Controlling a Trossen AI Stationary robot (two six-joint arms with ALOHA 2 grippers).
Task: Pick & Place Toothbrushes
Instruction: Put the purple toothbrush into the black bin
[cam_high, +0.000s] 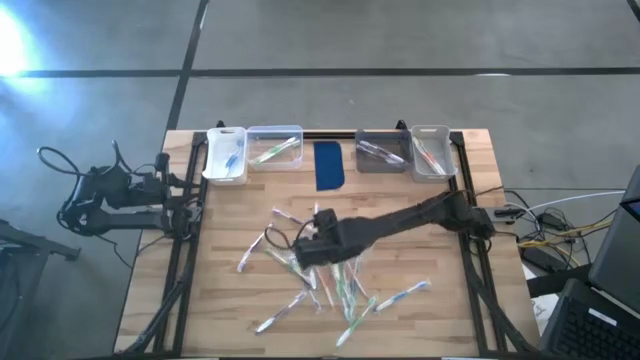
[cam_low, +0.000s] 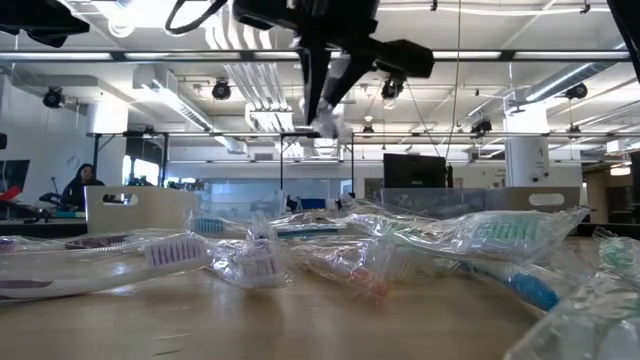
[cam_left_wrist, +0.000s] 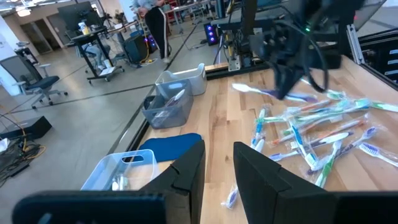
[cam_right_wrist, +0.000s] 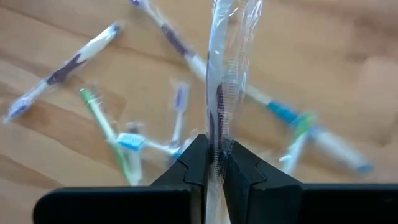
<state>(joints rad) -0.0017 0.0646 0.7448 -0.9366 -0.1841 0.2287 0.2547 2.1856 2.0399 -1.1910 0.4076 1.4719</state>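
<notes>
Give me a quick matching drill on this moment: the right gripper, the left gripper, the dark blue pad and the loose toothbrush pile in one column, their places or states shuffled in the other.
Things:
1. right gripper
2. left gripper
3. dark blue rectangular pad
4. loose pile of wrapped toothbrushes

Places or states:
A. flat between the two pairs of bins at the table's far edge
B. scattered on the wooden table's middle
C. shut on a clear-wrapped toothbrush, above the pile
D. parked off the table's left side, holding nothing

Pairs: 1-C, 2-D, 3-A, 4-B

Toothbrushes (cam_high: 345, 290) in glossy clear plastic wrap; table (cam_high: 440, 320) matt wood.
</notes>
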